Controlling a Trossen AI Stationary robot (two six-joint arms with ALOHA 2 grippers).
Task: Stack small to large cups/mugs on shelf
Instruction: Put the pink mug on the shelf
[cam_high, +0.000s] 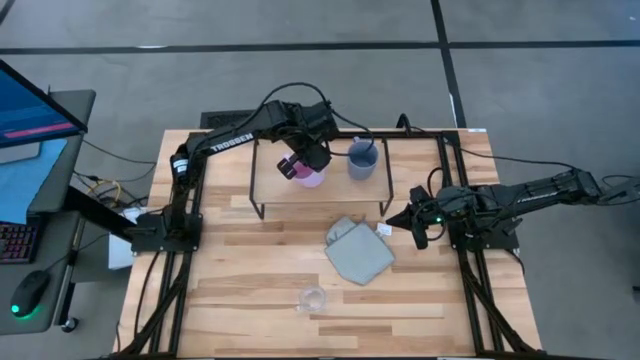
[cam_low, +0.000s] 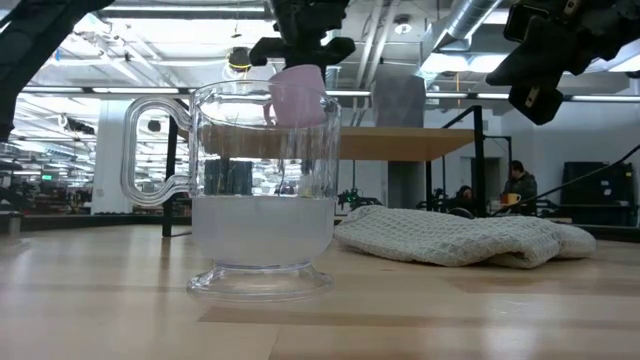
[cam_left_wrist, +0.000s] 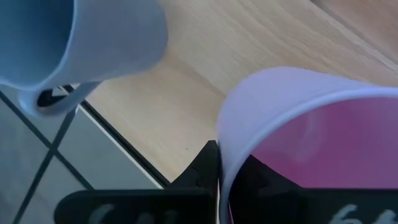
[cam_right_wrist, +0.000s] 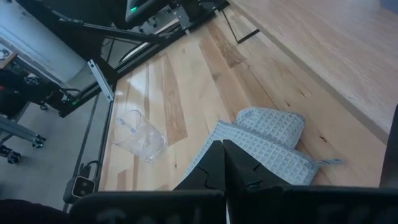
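Note:
My left gripper (cam_high: 296, 164) reaches over the shelf (cam_high: 340, 197), a light board on black wire legs, and is shut on the pink-lilac mug (cam_high: 310, 177). The blue-grey mug (cam_high: 362, 160) stands upright on the shelf board just right of it, handle (cam_left_wrist: 56, 102) at the shelf's edge. The tiny clear glass cup (cam_high: 312, 297) stands on the table near its near edge and fills the low view's foreground (cam_low: 262, 200). My right gripper (cam_high: 413, 228) hovers shut right of the cloth, touching nothing. My left gripper holds the pink-lilac mug by its rim wall (cam_left_wrist: 227, 134), with one finger (cam_left_wrist: 204, 169) outside the wall and the other inside the mug. It comes from above, pointing down. The mug (cam_low: 297, 95) hangs below the fingers at the shelf board; whether its base rests there, I cannot tell.
A grey-green waffle cloth (cam_high: 358, 250) lies crumpled on the slatted table in front of the shelf's right end, also seen in the right wrist view (cam_right_wrist: 267, 146). Black arm frames run along the table's left and right sides. A monitor and keyboard sit off the left.

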